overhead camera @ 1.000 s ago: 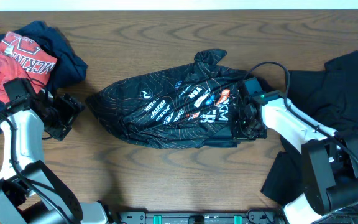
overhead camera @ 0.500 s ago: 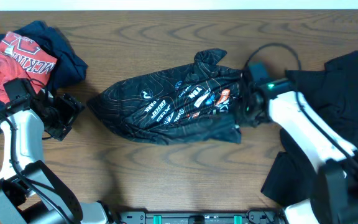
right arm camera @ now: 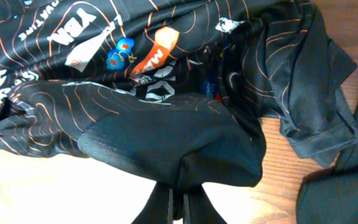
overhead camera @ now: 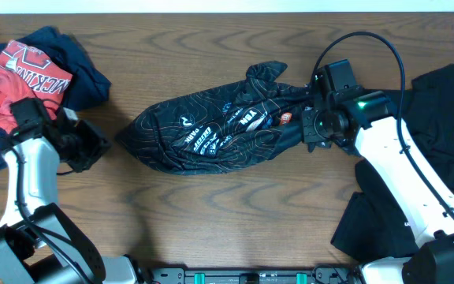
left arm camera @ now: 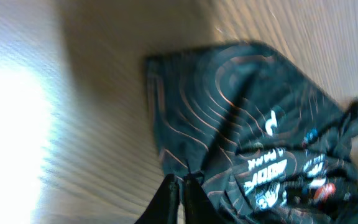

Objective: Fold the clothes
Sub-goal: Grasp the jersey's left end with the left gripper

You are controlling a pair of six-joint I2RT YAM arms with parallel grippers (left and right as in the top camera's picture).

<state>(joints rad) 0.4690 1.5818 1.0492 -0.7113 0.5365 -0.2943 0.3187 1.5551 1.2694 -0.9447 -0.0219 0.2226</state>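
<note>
Since a second ago the right gripper (overhead camera: 309, 132) has drawn the right hem of the black cycling jersey (overhead camera: 211, 136) up and back. The crumpled bundle now lies narrower mid-worktop (overhead camera: 211, 221), the jaws pinched tight on a smooth dark fold. The left gripper (overhead camera: 95, 148), earlier spread, is now closed on nothing just beside the jersey's left tip. Thin coppery contour lines and logos cover the slick fabric.

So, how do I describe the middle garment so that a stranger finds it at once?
On the wooden table, look at the middle, between the red and navy heap on the left and the plain black garment on the right. The black jersey there alone carries thin contour lines and small colourful logos.
</note>
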